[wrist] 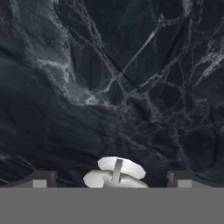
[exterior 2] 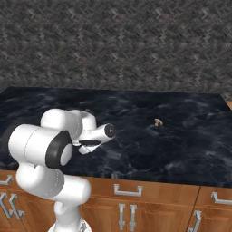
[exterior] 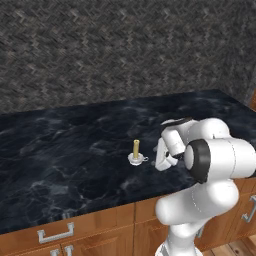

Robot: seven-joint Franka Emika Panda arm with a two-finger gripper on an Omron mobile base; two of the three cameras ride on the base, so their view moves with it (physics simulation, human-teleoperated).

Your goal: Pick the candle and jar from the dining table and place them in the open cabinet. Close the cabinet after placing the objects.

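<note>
In the left base view you are looking at the candle (exterior: 136, 152) standing upright in its small white holder on the black marble worktop (exterior: 60, 160), toward the front half of the slab, and the gripper (exterior: 161, 159) is hanging just beside it on its right, apart from it and not touching. Nothing is being carried, so the first pick is not yet done. In the right base view the arm is reaching in from the lower left with the gripper (exterior 2: 93, 144) low over the worktop (exterior 2: 190, 136); a small pale object sitting farther out on the marble is not the candle, which is hidden behind the arm. In the hand view the jaws are standing wide open, one dark fingertip at each lower corner, and a white object with a grey bar is sitting between them at the bottom edge, on bare marble (wrist: 131, 78). You are at the approach to the first grasp, by my reading: the white object between the jaws is waiting to be closed on, and lifting it, putting both the candle and the jar away and shutting the cabinet door are all remaining.
</note>
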